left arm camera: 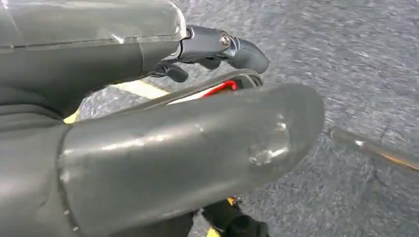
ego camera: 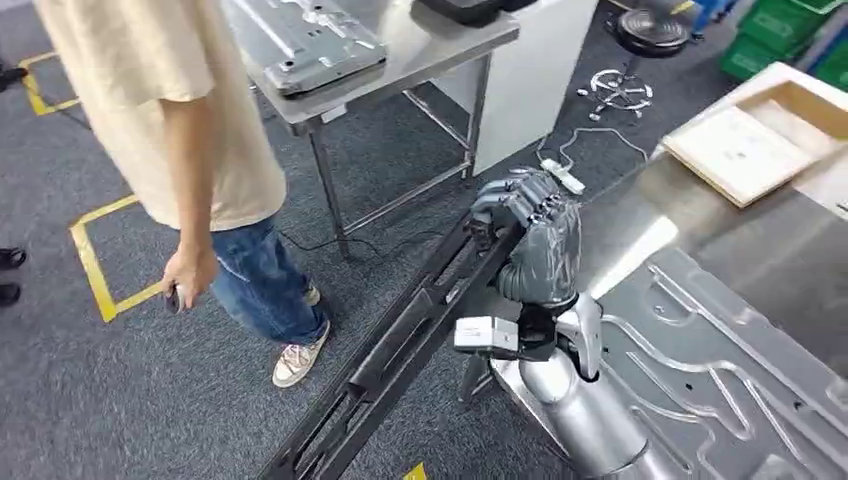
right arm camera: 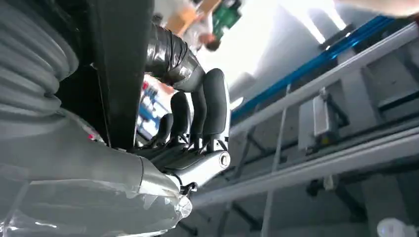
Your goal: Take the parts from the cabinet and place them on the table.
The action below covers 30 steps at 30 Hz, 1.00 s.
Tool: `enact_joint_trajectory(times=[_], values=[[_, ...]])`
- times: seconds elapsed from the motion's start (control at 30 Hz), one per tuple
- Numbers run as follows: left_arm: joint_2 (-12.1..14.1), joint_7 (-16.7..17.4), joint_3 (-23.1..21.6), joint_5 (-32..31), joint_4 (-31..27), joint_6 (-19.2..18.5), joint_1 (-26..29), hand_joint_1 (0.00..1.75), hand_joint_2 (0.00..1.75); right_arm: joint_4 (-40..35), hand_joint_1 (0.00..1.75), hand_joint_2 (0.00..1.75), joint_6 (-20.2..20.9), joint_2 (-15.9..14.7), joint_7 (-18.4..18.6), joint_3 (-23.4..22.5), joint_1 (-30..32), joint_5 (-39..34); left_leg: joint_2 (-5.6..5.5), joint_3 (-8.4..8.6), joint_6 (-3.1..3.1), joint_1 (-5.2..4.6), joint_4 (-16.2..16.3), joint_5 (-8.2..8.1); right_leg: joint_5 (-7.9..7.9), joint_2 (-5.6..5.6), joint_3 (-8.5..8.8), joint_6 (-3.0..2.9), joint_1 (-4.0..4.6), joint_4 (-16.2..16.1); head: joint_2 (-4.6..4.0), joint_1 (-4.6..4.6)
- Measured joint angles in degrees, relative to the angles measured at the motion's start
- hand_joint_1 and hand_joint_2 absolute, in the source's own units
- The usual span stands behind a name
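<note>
You see grey carpet (ego camera: 120, 400) marked with yellow tape lines (ego camera: 95, 265). A steel-legged table (ego camera: 440, 50) stands beyond it, a white cabinet (ego camera: 530, 70) just behind. Green crates (ego camera: 775, 40) sit in the far corner, and a white power strip (ego camera: 563, 178) lies on the floor.

Head view: taken from high on the robot's body, facing forward and down over the grey carpet (ego camera: 120, 400), with a steel table (ego camera: 440, 55) in the upper middle of the frame and the right hand (ego camera: 530, 235) at centre. Left wrist view: very close behind the left hand (left arm camera: 163, 148), facing the same carpet (left arm camera: 346, 64). Right wrist view: close behind the right hand (right arm camera: 192, 128), tilted upward toward the metal rails (right arm camera: 321, 163). Head and right wrist views share the right hand and the long black part (ego camera: 400, 350) it grips.
</note>
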Motion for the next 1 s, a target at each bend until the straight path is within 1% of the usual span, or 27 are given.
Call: enact_joint_trajectory(times=[0.03, 0.07, 0.1, 0.13, 0.17, 0.2, 0.23, 0.27, 0.33, 0.37, 0.4, 0.43, 0.47, 0.5, 0.53, 0.57, 0.6, 0.63, 0.67, 0.7, 0.73, 0.77, 0.87, 0.9, 0.93, 0.97, 1.0], values=[[0.02, 0.00, -0.11, 0.00, 0.00, 0.00, 0.20, 0.00, 0.00, 0.09, 1.75, 1.75, 0.00, 0.02, 0.00, -0.02, 0.27, 0.07, -0.35, -2.23, -0.15, 0.02, 4.08, -1.19, -0.02, 0.96, -0.02, -0.03, 0.00, 0.08, 0.00, 0.07], [0.02, 0.02, -0.18, -0.02, 0.00, -0.07, 0.36, 0.00, 0.00, 0.13, 1.75, 1.75, 0.00, 0.02, 0.00, -0.09, 0.48, 0.07, -0.39, -3.36, -0.28, 0.03, 5.63, -0.78, -0.04, 1.93, -0.04, -0.03, 0.00, 0.20, 0.00, 0.02], [0.02, 0.02, -0.24, 0.02, 0.00, -0.07, 0.42, 0.00, 0.00, 0.15, 1.75, 1.75, -0.02, 0.02, 0.02, -0.31, 0.64, 0.11, -0.43, -3.15, -0.34, 0.09, 4.29, 1.13, -0.09, 2.87, -0.03, 0.04, -0.06, 0.35, 0.00, 0.04], [0.02, 0.02, -0.37, 0.00, 0.00, -0.07, 0.35, 0.00, 0.00, 0.15, 1.75, 1.75, -0.02, 0.02, 0.02, -0.61, 0.64, 0.20, -0.52, -1.96, -0.34, 0.17, 0.98, 3.69, -0.16, 3.79, -0.02, 0.14, -0.14, 0.56, 0.00, 0.02], [0.02, 0.02, -0.48, 0.00, 0.00, -0.07, 0.27, 0.00, 0.00, 0.15, 1.75, 1.75, -0.02, 0.02, 0.02, -0.89, 0.62, 0.29, -0.95, -0.14, -0.27, 0.26, -3.52, 6.41, -0.28, 4.62, 0.00, 0.31, -0.21, 0.83, 0.00, 0.02], [0.04, 0.02, -0.50, 0.00, -0.04, -0.07, 0.26, 0.00, 0.00, 0.15, 1.75, 1.75, -0.02, 0.02, 0.02, -1.05, 0.63, 0.33, -2.94, 1.63, -0.17, 0.46, -8.00, 8.62, -0.50, 5.40, -0.18, 0.65, -0.30, 1.24, 0.00, 0.02], [0.11, 0.02, -0.53, 0.00, -0.04, -0.07, 0.28, 0.00, 0.00, 0.15, 1.75, 1.75, -0.11, 0.02, 0.02, -1.18, 0.55, 0.46, -5.24, 2.08, -0.05, 0.61, -9.39, 7.70, -0.68, 6.05, -0.69, 1.03, 0.06, 1.97, 0.00, 0.02], [0.13, 0.07, -0.55, 0.00, -0.04, -0.07, 0.26, 0.00, 0.00, 0.13, 1.75, 1.75, -0.11, 0.02, 0.07, -1.33, 0.58, 0.48, -4.95, 2.35, 0.14, 0.60, -9.47, 7.56, -0.51, 7.04, -1.18, 1.36, -0.32, 2.02, 0.00, 0.04], [0.20, 0.04, -0.61, 0.00, -0.07, -0.07, 0.25, 0.00, 0.00, 0.11, 1.75, 1.75, -0.22, -0.02, 0.07, -1.59, 0.73, 0.50, -3.94, 2.32, 0.64, 0.10, -9.62, 7.73, -0.10, 7.98, -1.38, 2.19, -0.68, 1.62, 0.00, 0.02], [0.02, 0.04, -0.68, 0.00, -0.07, -0.07, 0.08, 0.00, 0.00, 0.11, 1.75, 1.75, -0.26, -0.06, 0.07, -1.79, 0.76, 0.51, -3.30, 2.51, 1.25, 0.47, -10.26, 8.12, 0.02, 8.67, -1.50, 2.66, -0.55, 1.52, 0.00, 0.02], [0.00, 0.02, -0.79, 0.00, -0.11, -0.09, -0.12, 0.00, 0.00, 0.09, 1.75, 1.75, -0.28, -0.09, 0.07, -2.06, 0.90, 0.51, -2.49, 2.71, 1.73, 0.56, -10.70, 8.44, -0.35, 6.13, -1.55, 2.71, -0.54, 2.05, 0.00, 0.08], [-0.02, 0.00, -0.88, 0.02, -0.13, -0.09, -0.16, 0.00, 0.00, 0.07, 1.75, 1.75, -0.31, -0.13, 0.07, -2.27, 0.67, 0.48, -1.98, 2.90, 1.95, 0.48, -11.01, 8.54, -1.70, 2.47, -2.43, 3.09, -0.18, 3.90, 0.00, 0.31], [-0.02, 0.00, -0.92, 0.02, -0.13, -0.09, -0.08, 0.00, 0.00, 0.07, 1.75, 1.75, -0.33, -0.13, 0.07, -2.32, 0.52, 0.48, -1.18, 2.97, 2.35, 0.33, -11.05, 8.51, -3.76, 0.84, -4.29, 3.50, -0.37, 7.59, 0.00, 0.26], [0.00, 0.02, -0.94, 0.02, -0.13, -0.09, 0.10, 0.00, 0.00, 0.07, 1.75, 1.75, -0.33, -0.13, 0.04, -2.32, 0.55, 0.48, -0.46, 2.97, 2.41, 0.24, -11.05, 8.47, -5.57, 0.32, -6.30, 3.78, -0.60, 11.62, 0.00, 0.24], [0.07, 0.02, -0.94, 0.00, -0.13, -0.09, 0.23, 0.00, 0.00, 0.11, 1.75, 1.75, -0.33, -0.13, 0.04, -2.34, 0.69, 0.48, 0.37, 2.98, 2.52, 0.21, -11.04, 8.38, -6.70, 0.07, -7.99, 4.00, -0.79, 14.89, 0.00, 0.26], [0.13, 0.02, -0.94, 0.02, -0.13, -0.09, 0.27, 0.00, 0.00, 0.13, 1.75, 1.75, -0.33, -0.20, 0.04, -2.40, 0.78, 0.48, 1.19, 2.98, 2.53, 0.21, -11.04, 8.30, -6.76, -0.11, -8.93, 4.16, -0.97, 16.53, 0.00, 0.26], [0.13, 0.02, -0.96, 0.04, -0.13, -0.09, 0.24, 0.00, 0.00, 0.13, 1.75, 1.75, -0.33, -0.24, 0.05, -2.49, 0.81, 0.48, 1.92, 3.02, 2.48, 0.21, -11.03, 8.18, -5.64, -0.22, -8.54, 4.28, -1.14, 15.67, 0.00, 0.28], [0.11, 0.02, -0.98, 0.11, -0.13, -0.11, 0.20, 0.00, 0.00, 0.11, 1.75, 1.75, -0.33, -0.26, 0.07, -2.65, 0.81, 0.48, 2.65, 3.20, 2.41, 0.21, -11.03, 8.04, -3.64, -0.50, -6.90, 4.26, -1.19, 12.70, 0.00, 0.26], [0.09, 0.00, -1.01, 0.11, -0.13, -0.15, 0.18, 0.00, 0.00, 0.09, 1.75, 1.75, -0.33, -0.26, 0.11, -2.82, 0.79, 0.48, 3.33, 3.47, 2.27, 0.21, -11.03, 7.84, -1.30, -1.11, -4.32, 4.07, -1.15, 8.09, 0.00, 0.26], [-0.02, 0.00, -1.03, 0.11, -0.13, -0.17, 0.18, 0.00, 0.00, 0.02, 1.75, 1.75, -0.31, -0.26, 0.18, -2.95, 0.76, 0.55, 3.84, 3.82, 2.02, 0.19, -11.04, 7.61, 0.55, -3.12, -1.65, 3.68, -0.91, 3.57, 0.00, 0.26], [-0.04, -0.02, -1.07, 0.20, -0.13, -0.22, 0.20, 0.00, 0.00, -0.02, 1.75, 1.75, -0.24, -0.26, 0.35, -3.23, 0.65, 0.68, 4.34, 4.03, 1.66, -0.07, -11.07, 7.38, -0.31, -6.32, -0.56, 3.27, 0.02, 1.28, 0.00, 0.26], [-0.07, -0.02, -1.16, 0.26, -0.13, -0.24, 0.20, 0.00, 0.00, -0.04, 1.75, 1.75, -0.20, -0.24, 0.59, -3.34, 0.54, 0.94, 4.91, 4.09, 1.24, -0.33, -10.98, 7.12, -0.04, -5.47, -0.74, 2.59, 0.35, 1.00, 0.00, 0.20], [-0.42, -0.04, -1.51, 0.37, -0.13, -0.33, 0.15, 0.00, 0.00, 0.02, 1.75, 1.75, -0.17, -0.48, 1.12, -4.40, 0.53, 1.62, 7.00, 4.88, 0.44, -0.49, -11.53, 6.83, -0.09, -3.24, -0.97, 1.80, 0.49, 0.86, 0.00, 0.26], [-0.57, -0.04, -1.62, 0.37, -0.15, -0.37, 0.09, 0.00, 0.00, 0.00, 1.75, 1.75, -0.22, -0.57, 1.22, -4.83, 0.59, 1.84, 6.24, 4.75, 0.04, -0.16, -11.27, 6.19, 0.32, -2.55, -0.33, 1.18, -0.43, 0.05, 0.00, 0.15], [-0.55, -0.09, -1.68, 0.42, -0.15, -0.37, 0.07, 0.00, 0.00, 0.07, 1.75, 1.75, -0.31, -0.68, 1.31, -5.20, 0.40, 1.93, 3.08, 4.61, -0.01, -0.02, -9.97, 5.28, 0.39, -1.87, -0.08, 1.02, -0.24, -0.29, 0.00, 0.24], [-0.55, -0.13, -1.84, 0.46, -0.15, -0.37, 0.20, 0.00, 0.00, 0.24, 1.75, 1.75, -0.31, -0.72, 1.68, -5.55, 0.06, 1.95, 1.20, 3.12, 0.02, 0.03, -6.72, 3.39, 0.41, -1.29, -0.02, 0.75, -0.23, -0.27, 0.00, 0.15], [-0.55, -0.11, -1.92, 0.55, -0.15, -0.39, 0.50, 0.00, 0.00, 0.44, 1.75, 1.75, -0.33, -0.76, 1.75, -5.86, -0.04, 1.95, 0.25, 0.91, -0.05, 0.13, -2.24, 1.25, 0.36, -0.48, -0.03, 0.36, -0.17, -0.24, 0.00, 0.20]])
